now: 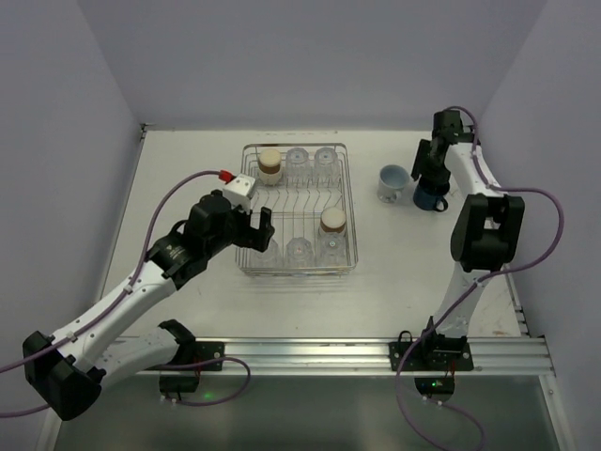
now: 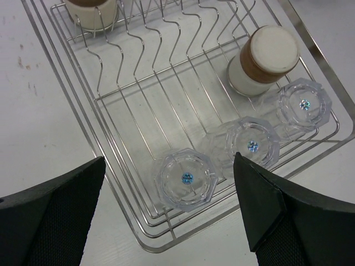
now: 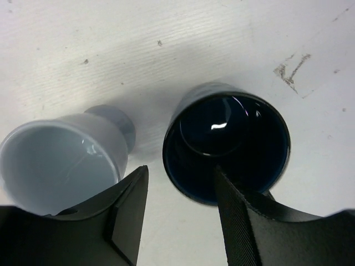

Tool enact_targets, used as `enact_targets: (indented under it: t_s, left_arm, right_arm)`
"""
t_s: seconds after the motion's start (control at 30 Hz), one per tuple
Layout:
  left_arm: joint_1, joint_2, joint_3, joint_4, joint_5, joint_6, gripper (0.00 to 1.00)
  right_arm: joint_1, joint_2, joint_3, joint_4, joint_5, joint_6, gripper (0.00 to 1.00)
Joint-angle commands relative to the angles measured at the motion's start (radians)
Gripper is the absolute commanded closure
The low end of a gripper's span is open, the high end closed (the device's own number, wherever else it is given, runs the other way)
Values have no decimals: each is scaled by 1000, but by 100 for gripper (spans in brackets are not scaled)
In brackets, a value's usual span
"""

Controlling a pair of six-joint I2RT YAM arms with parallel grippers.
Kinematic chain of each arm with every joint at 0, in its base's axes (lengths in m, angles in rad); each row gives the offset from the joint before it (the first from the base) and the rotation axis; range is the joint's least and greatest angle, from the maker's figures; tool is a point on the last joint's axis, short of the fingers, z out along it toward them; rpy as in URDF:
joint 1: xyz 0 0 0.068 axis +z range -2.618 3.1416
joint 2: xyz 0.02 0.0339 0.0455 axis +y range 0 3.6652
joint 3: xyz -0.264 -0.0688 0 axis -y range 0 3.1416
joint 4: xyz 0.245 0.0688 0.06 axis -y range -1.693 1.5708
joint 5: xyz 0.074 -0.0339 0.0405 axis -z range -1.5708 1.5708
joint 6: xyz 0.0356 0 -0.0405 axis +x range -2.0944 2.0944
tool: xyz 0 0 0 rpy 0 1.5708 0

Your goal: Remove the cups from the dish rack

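Note:
The silver wire dish rack [image 1: 350, 202] sits mid-table. It holds beige and brown cups [image 1: 269, 165] [image 1: 332, 222] and several clear tumblers, all upside down. My left gripper [image 1: 255, 228] is open above the rack's near left corner. In the left wrist view, the gripper [image 2: 169, 166] straddles a clear tumbler [image 2: 186, 178] without touching it; two more tumblers [image 2: 252, 143] [image 2: 304, 104] and a beige cup [image 2: 266, 58] stand beyond. My right gripper [image 1: 424, 180] is open just above the dark blue mug [image 3: 227, 141], which stands upright on the table beside the pale blue-grey cup [image 3: 55, 158].
The rack's rim [image 2: 145, 244] lies well below my left fingers [image 2: 55, 216]. The right finger [image 3: 238, 221] overlaps the mug's near rim; the other finger [image 3: 127, 205] is between the two cups. Walls close the table at the back and both sides.

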Motion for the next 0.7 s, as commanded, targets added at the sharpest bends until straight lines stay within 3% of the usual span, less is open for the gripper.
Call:
enact_targets:
  t_s: [0.0, 0.27, 0.5, 0.67]
  left_arm:
    - [5, 40, 94, -18, -51, -6, 0]
    - [11, 248, 289, -4, -141, -62, 0]
    - [66, 578, 501, 60, -169, -55, 9]
    - [127, 786, 668, 94, -169, -17, 16]
  right_arm:
    - [-1, -191, -75, 80, -4, 37, 46]
    - [10, -593, -491, 380, -236, 177, 46]
    - [160, -999, -934, 819, -412, 381, 65]
    - [232, -1191, -1031, 879, -487, 430, 60]
